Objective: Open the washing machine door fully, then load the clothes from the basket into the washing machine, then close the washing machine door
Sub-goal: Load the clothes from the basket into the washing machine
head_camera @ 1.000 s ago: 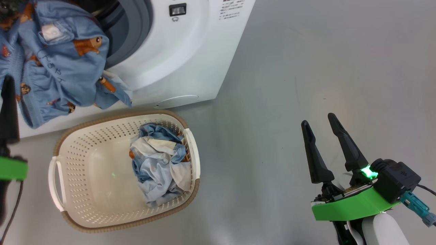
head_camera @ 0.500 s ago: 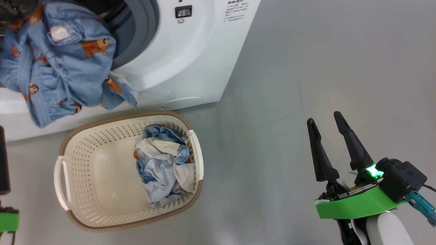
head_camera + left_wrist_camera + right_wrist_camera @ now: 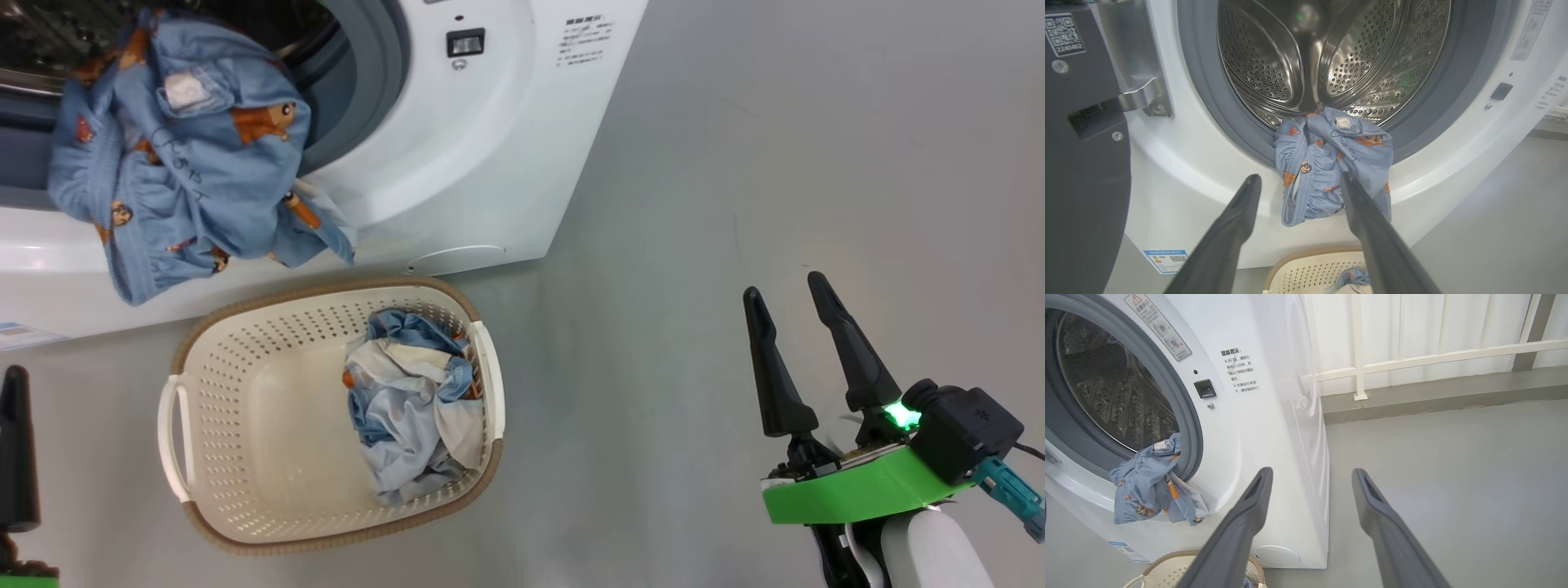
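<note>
The washing machine [image 3: 457, 163] stands with its door [image 3: 1086, 183] swung open to the left on a metal hinge [image 3: 1139, 98]. A blue garment with orange prints [image 3: 188, 171] hangs out of the steel drum [image 3: 1290, 53], over the grey gasket and down the white front. More clothes [image 3: 412, 408] lie bunched at the right end of the cream basket [image 3: 261, 425] on the floor before the machine. My left gripper [image 3: 1299, 179] is open and empty, a little back from the hanging garment [image 3: 1331, 163]. My right gripper [image 3: 784, 286] is open and empty over bare floor, right of the basket.
Grey floor [image 3: 775, 147] spreads to the right of the machine. A white railing [image 3: 1412, 355] and a low kerb run behind it. A blue label [image 3: 1165, 259] sits low on the machine's front. One left finger [image 3: 16, 449] stands at the head view's left edge.
The head camera has shifted, sliding the scene right and down. My left gripper has drawn back from the hanging garment toward me. The right gripper has hardly moved.
</note>
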